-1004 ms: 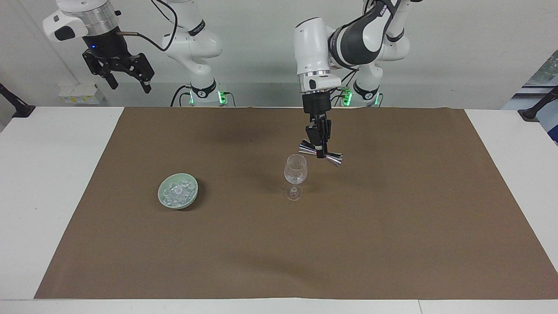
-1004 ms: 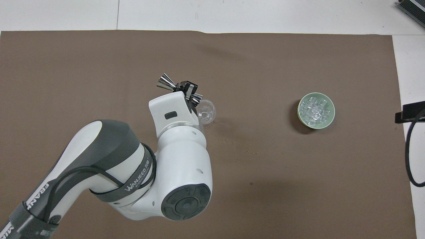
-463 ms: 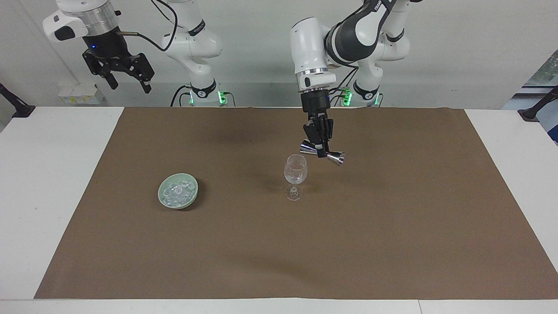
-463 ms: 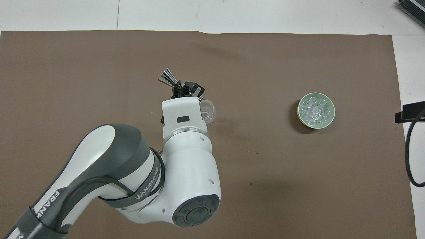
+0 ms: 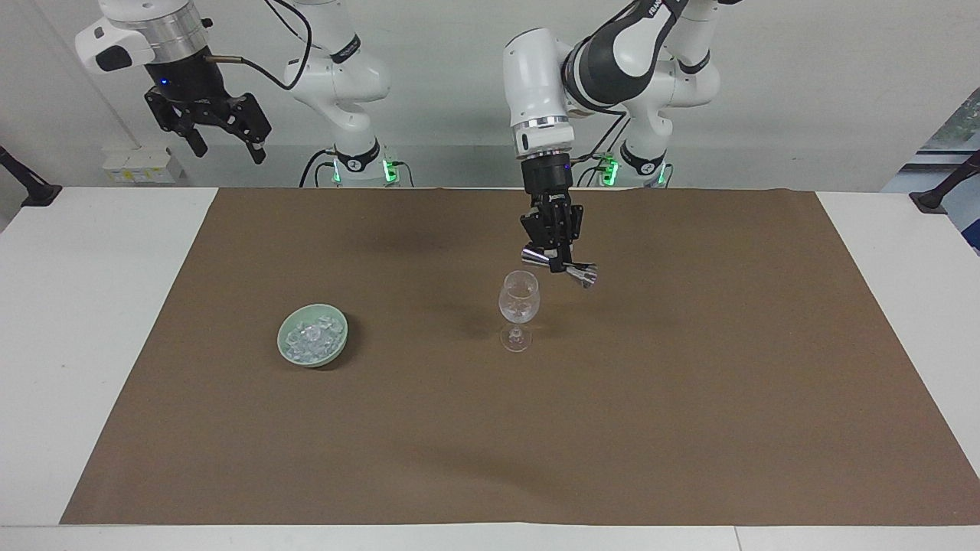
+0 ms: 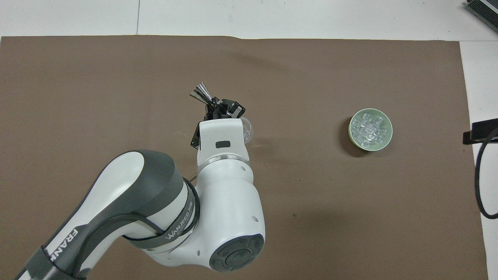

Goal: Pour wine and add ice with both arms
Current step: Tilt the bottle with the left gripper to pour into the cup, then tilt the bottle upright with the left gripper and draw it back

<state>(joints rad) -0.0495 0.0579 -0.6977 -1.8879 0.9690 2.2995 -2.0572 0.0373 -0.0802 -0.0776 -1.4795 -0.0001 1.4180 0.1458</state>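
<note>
**A:** ok so what's on the worktop (image 5: 76, 321) going across the facing view?

**B:** the right gripper (image 5: 223, 144) first. It's parked up high by the right arm's end, jaws spread wide, holding nothing, just waiting. Below it on the brown mat (image 5: 689, 421) sits a bowl (image 5: 312, 334) with the ice (image 5: 310, 337) piled in it, toward the right arm's end.

**A:** and the glass?

**B:** the glass (image 5: 519, 310) stands upright around mid-mat, well apart from the bowl. The left gripper (image 5: 556, 260) hangs just over its rim, clamped tight on a jigger (image 5: 560, 267) at the waist, and the jigger is tilted. From overhead the left arm (image 6: 186, 210) covers most of the glass (image 6: 247, 130), and the jigger (image 6: 202, 93) pokes out past the wrist.
</note>
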